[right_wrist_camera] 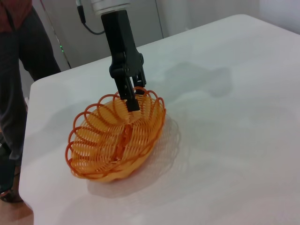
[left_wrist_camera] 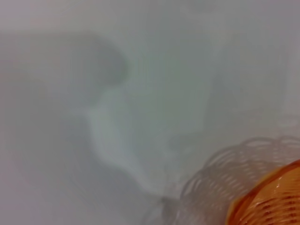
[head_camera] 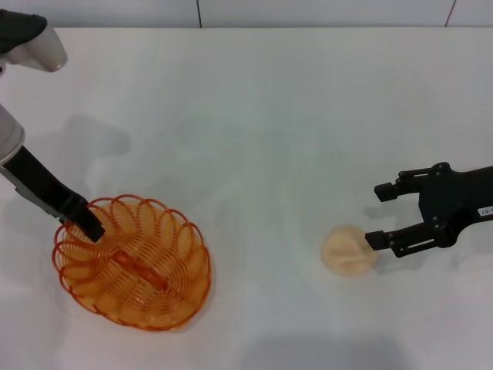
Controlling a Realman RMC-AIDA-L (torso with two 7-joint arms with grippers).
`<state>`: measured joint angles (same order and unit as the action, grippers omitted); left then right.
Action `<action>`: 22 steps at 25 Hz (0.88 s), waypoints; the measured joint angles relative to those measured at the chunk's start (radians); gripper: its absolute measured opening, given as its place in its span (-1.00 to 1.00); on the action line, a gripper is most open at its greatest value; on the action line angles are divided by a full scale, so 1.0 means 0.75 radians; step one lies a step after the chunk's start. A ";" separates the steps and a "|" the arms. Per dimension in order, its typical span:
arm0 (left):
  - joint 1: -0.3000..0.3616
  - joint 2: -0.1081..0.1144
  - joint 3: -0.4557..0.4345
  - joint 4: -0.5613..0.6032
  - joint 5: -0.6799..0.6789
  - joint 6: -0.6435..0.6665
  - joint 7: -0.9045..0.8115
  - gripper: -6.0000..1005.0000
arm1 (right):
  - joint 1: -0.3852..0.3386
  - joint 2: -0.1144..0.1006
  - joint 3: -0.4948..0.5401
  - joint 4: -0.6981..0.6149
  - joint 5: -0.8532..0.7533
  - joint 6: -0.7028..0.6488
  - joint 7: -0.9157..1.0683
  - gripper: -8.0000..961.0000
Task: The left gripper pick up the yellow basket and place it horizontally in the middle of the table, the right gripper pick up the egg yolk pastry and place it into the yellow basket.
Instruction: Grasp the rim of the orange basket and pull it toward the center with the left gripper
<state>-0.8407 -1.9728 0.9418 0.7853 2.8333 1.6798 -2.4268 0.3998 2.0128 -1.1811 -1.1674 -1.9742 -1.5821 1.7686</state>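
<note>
Yellow basket (head_camera: 132,264) pinched at rim by my left gripper (head_camera: 87,225).
My right gripper (head_camera: 377,216) gapes wide beside egg yolk pastry (head_camera: 348,250) on table (head_camera: 254,116).

A plain white tabletop (head_camera: 262,116) fills the head view, lit evenly, soft grey shadows pooling at its far left. Beyond its far edge runs a pale wall (head_camera: 323,11) split by thin dark seams. In the right wrist view, a person in dark trousers (right_wrist_camera: 14,79) stands beside the tabletop's rounded corner.
</note>
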 joint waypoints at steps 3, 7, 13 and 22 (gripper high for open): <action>-0.005 0.000 0.000 0.000 0.000 0.004 0.003 0.00 | 0.000 0.000 0.000 0.000 0.000 0.000 0.000 0.73; -0.010 0.000 0.015 0.000 -0.001 0.010 0.012 -0.01 | -0.002 0.000 0.000 0.000 0.000 0.001 0.000 0.73; -0.016 -0.013 0.074 0.002 -0.001 0.009 0.026 -0.03 | -0.010 -0.001 0.000 0.000 0.000 0.001 0.000 0.73; -0.020 -0.018 0.094 0.007 -0.001 0.007 0.022 -0.05 | -0.012 -0.002 0.000 0.000 0.000 0.004 0.000 0.73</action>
<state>-0.8559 -1.9862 1.0121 0.7905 2.8328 1.6852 -2.4106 0.3911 2.0110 -1.1812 -1.1674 -1.9742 -1.5792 1.7686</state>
